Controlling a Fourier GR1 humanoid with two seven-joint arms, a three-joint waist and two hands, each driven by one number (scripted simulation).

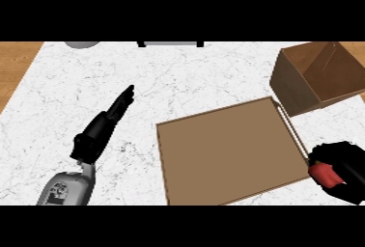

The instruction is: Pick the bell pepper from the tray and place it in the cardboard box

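Observation:
A flat brown tray [224, 154] lies at the centre right of the white marble counter. At its right edge my right hand [347, 164] is curled round a red bell pepper [327, 175], which shows only partly under the black fingers. The pepper is just off the tray's right rim. The open cardboard box [317, 77] stands tilted at the upper right, beyond the tray's far corner. My left hand [103, 128] rests open on the left, fingers straight and pointing up and to the right.
A grey round object [83, 44] and a dark-framed item [170, 44] sit at the counter's far edge. Wooden floor [14, 67] shows past the counter's left side.

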